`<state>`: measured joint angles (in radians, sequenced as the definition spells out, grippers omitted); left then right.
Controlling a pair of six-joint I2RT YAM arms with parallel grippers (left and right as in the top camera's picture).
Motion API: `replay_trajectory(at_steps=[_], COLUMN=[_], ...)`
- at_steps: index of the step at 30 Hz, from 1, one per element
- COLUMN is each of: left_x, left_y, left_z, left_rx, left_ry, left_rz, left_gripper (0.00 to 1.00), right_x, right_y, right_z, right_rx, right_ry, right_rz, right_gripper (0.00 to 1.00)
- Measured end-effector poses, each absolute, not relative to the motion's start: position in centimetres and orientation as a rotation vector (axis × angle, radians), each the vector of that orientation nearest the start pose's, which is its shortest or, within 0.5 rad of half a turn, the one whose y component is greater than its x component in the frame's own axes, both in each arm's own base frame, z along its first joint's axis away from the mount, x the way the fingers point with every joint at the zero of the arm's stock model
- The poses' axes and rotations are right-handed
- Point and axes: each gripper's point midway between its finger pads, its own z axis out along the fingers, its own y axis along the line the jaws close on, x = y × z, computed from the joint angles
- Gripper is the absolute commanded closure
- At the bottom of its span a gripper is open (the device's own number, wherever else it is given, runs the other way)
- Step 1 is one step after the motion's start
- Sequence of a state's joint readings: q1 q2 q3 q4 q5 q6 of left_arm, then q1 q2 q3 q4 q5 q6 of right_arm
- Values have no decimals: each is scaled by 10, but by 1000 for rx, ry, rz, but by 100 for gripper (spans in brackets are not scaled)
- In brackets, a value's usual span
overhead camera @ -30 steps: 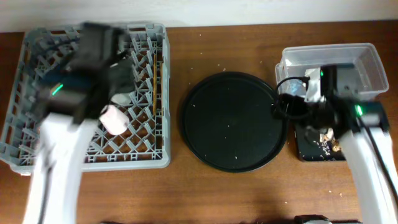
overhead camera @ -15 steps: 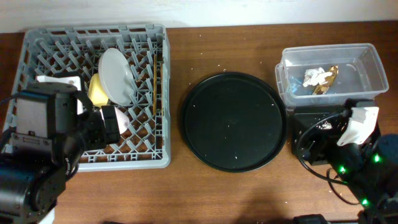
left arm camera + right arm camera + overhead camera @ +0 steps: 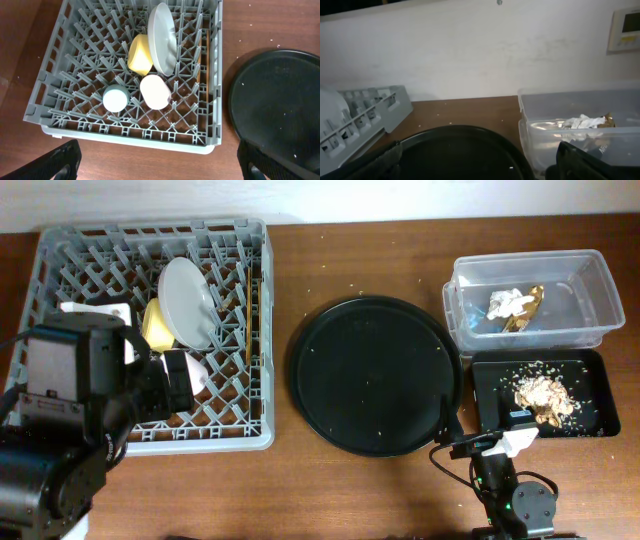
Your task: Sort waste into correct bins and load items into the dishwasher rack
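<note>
Chopsticks (image 3: 250, 310) lie front-to-back along right wall of dishwasher rack (image 3: 150, 442)

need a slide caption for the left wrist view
Left wrist view: dishwasher rack loaded with grey plate, yellow bowl, pink cup and blue cup; round black tray alongside.

Black boxy arms (image 3: 75, 410), white patches (image 3: 520, 442), looped cables (image 3: 452, 452)

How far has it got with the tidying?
Looks finished. The plate, yellow bowl, pink cup, blue cup and chopsticks sit in the rack; tissue and golden scrap lie in the clear tub; noodle leftovers in the black tray. Left end effector and right end effector are open, empty. Nothing seems left.
</note>
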<state>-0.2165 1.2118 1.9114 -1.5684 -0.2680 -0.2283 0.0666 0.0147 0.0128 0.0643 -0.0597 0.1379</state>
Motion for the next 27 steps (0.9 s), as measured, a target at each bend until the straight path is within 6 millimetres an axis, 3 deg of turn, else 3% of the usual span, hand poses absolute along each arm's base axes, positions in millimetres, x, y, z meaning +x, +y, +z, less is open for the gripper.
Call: replay_trajectory(at_steps=[1,3,12,14,16,18,20,21,23,24,27], left_x=[235,235,235,250,291,309,309,311,290,285,257], left_y=[-5,-5,-4,0,5,7,13,16,28,28,25], left_z=[381,381,381,391,404,387,347,342,301,297,258], left_rx=[-133,-133,-135,-167,-243,-275,-296,-309,-331,-326,-305], left_ry=[2398,2398,2398,2325,2122,2006,1959,1872,1783,1725,1606], left_rz=[122,121,128,143,124,102,85,47,15,-5,-46], left_gripper=[1,1,1,1,1,1,1,1,1,1,1], right_x=[245,245,245,245,245,245,245,245,245,245,245], right_y=[27,26,25,25,25,25,25,25,25,25,25], right_z=[190,160,158,158,158,158,158,158,158,158,158], right_rx=[6,14,18,19,19,19,19,19,19,20,19], right_ry=[1520,1643,1648,1648,1649,1651,1650,1650,1651,1651,1649], right_rz=[209,200,193,194,193,193,194,193,193,194,194], right_gripper=[1,1,2,2,2,2,2,1,2,2,2])
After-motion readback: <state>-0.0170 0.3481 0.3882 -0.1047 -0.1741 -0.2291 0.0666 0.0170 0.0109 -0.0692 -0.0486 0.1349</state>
